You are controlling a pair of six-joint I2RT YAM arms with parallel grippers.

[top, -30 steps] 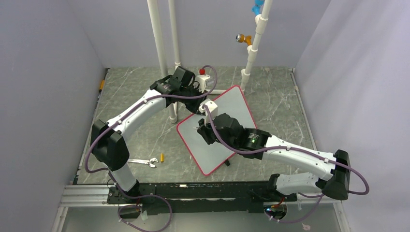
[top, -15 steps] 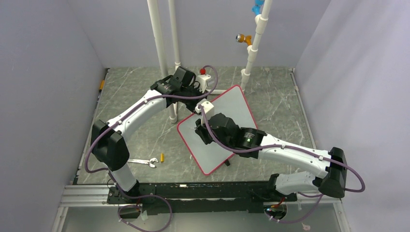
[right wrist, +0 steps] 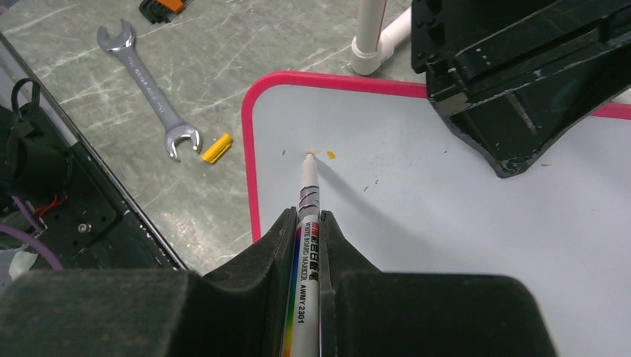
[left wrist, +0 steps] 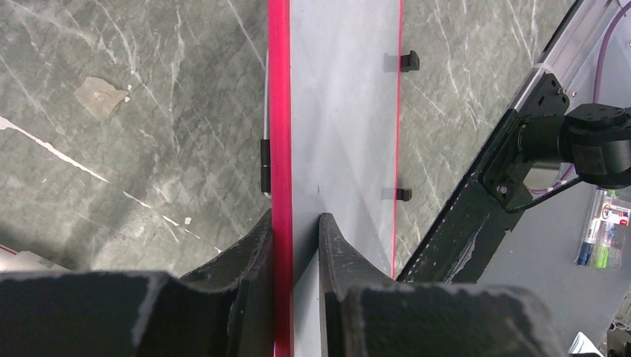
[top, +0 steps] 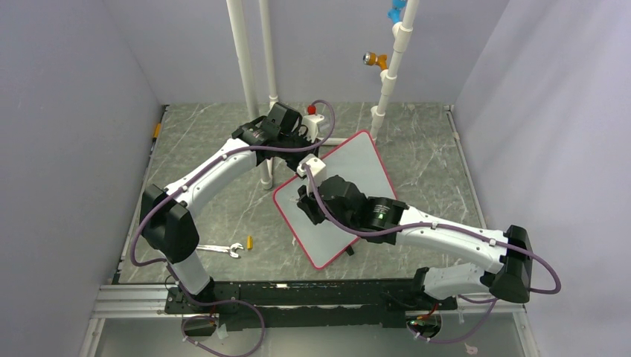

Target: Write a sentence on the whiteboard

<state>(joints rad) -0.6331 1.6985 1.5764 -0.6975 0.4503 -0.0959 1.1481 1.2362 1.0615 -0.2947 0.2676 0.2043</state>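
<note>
The left hand (left wrist: 296,223) pinched the red-rimmed pale-grey whiteboard (left wrist: 342,111) by its edge; the right hand (right wrist: 307,219) clamped a white marker (right wrist: 308,178), tip touching the board.

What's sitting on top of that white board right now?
A marker, held by the right tool, touches its tip to the whiteboard beside two tiny orange marks. The left tool pinches its red rim. From above, the right arm covers part of the surface.

whiteboard (top: 361,163) on table (top: 431,149), wrench (top: 222,249) to its left
</note>
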